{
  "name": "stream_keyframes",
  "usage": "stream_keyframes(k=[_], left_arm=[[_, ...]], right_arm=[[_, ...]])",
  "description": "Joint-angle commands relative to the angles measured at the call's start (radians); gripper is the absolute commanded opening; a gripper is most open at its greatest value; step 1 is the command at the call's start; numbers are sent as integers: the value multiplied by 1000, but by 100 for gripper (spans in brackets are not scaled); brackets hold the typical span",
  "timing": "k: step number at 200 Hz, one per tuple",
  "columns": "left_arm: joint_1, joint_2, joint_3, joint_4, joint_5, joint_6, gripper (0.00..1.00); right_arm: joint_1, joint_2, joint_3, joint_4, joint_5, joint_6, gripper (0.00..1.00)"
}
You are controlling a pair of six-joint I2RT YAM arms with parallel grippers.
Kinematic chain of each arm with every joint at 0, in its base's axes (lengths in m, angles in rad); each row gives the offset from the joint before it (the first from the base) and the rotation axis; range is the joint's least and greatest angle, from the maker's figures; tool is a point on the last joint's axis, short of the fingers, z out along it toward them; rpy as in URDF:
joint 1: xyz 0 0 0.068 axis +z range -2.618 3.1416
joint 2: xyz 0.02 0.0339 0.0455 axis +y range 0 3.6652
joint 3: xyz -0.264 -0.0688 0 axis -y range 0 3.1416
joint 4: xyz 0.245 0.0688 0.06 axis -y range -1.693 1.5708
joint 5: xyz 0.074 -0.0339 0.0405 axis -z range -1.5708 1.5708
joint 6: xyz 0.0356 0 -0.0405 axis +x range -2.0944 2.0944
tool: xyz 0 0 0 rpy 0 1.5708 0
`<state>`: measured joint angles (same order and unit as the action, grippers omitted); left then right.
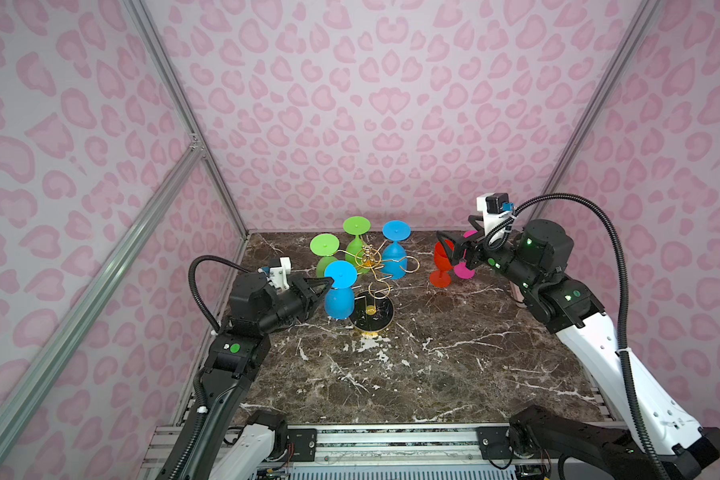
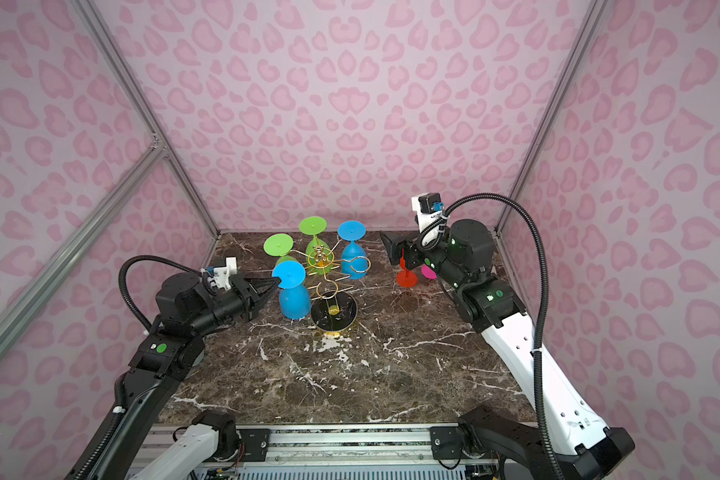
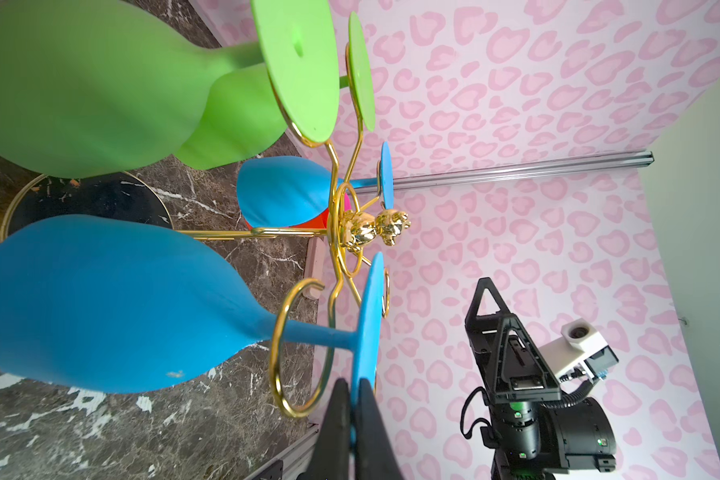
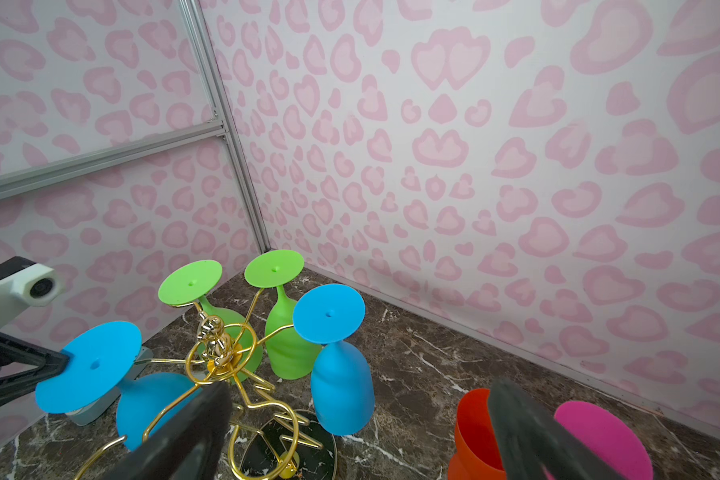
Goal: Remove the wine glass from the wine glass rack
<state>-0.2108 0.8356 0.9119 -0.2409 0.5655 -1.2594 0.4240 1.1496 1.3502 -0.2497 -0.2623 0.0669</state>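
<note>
On the left side of the marble tabletop [image 1: 433,353], the left gripper [image 1: 329,283] is pinching the edge of the round foot of the nearest blue wine glass [image 1: 339,303], its jaws pressed together on that thin disc. The glass is hanging bowl-down from a looped arm of the wine glass rack [image 1: 367,254], on the side facing the left arm, and in the left wrist view its stem is passing through the gold loop. Two green glasses [image 1: 324,246] and another blue one are hanging further back.

Over to the right, the right gripper [image 1: 458,251] is hovering with its jaws spread wide, close by a red glass [image 1: 441,266] and a pink glass [image 1: 463,271] that are standing on the table, well apart from the rack. It seems to be gripping nothing.

To my eye, the grasp is made and the lift-off is not yet done. The next move is calling for drawing the foot outward through the loop's opening, keeping it level so the wire is not snagging and the light rack is not tipping.
</note>
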Motion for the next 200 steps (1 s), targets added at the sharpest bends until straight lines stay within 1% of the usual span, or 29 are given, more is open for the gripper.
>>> stream_keyframes(k=[1,93,200], left_arm=[[0,-2,7,31,-12,9,3],[2,22,24,55,-20,9,3],[3,12,32,45,-63,15,3]], right_arm=[[0,-2,-4,3,-1,-4,98],[1,-4,0,3,1,-4,98],[1,-4,1,-2,0,-7,98]])
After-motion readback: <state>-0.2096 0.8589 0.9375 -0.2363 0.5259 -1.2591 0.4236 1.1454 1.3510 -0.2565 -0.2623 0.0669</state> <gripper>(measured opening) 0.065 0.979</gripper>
